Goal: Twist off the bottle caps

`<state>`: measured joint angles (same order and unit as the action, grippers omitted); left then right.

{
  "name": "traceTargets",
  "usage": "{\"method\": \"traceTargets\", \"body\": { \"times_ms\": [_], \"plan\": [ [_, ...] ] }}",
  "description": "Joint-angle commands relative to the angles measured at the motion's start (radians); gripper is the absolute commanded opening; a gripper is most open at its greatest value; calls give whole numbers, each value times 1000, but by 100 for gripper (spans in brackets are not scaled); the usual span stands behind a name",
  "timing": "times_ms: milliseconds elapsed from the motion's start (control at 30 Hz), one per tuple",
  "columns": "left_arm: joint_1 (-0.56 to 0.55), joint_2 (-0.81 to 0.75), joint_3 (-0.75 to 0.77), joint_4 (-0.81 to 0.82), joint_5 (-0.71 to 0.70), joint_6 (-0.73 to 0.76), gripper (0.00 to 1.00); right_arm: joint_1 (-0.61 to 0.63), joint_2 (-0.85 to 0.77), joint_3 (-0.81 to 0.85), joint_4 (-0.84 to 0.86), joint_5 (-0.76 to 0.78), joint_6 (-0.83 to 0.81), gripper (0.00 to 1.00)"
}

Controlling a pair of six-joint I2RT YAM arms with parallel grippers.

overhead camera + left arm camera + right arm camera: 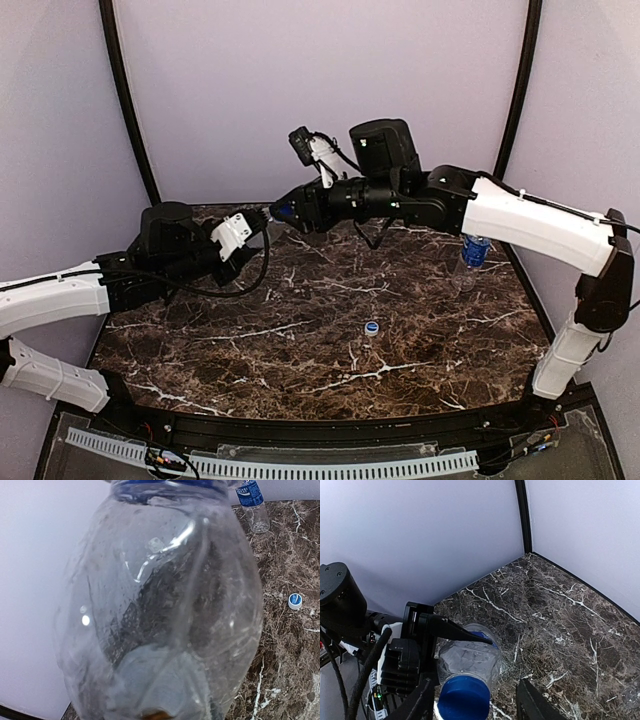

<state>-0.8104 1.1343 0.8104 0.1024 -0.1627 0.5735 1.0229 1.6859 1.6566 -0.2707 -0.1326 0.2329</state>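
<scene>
bottle: clear glossy plastic, crinkled | cap: smooth dark blue plastic | table: polished dark marble-look, white veins | walls: matt, pale | arm shells: smooth white plastic

The overhead camera looked down from behind the arms across the whole marble table. The left wrist camera sat pressed against a clear bottle, with a loose cap at 3 o'clock (also visible overhead). The right wrist camera faced that bottle's blue cap end-on, close.
</scene>
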Motion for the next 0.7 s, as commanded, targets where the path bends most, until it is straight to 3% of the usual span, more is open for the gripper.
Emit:
{"method": "traceTargets", "body": {
  "times_ms": [0,100,267,400,467,567,667],
  "plan": [
    [-6,-2,0,22,-3,7,32,11,5,-1,-2,-9,-2,48],
    [-6,-4,-2,24,-2,7,32,11,6,0,-1,-15,-7,35],
    [-6,-7,2,28,-3,-6,32,9,16,1,-15,-46,-17,31],
    [-5,-15,14,-16,65,-34,30,9,17,10,-51,-138,-113,0],
    [-4,-22,28,-73,179,-46,27,9,13,18,-100,-273,-238,0],
    [-5,-28,67,-244,502,-35,24,17,4,28,-227,-480,-464,0],
    [-5,-12,107,-410,802,31,23,48,-5,39,-360,-498,-700,0]
  ]
}}
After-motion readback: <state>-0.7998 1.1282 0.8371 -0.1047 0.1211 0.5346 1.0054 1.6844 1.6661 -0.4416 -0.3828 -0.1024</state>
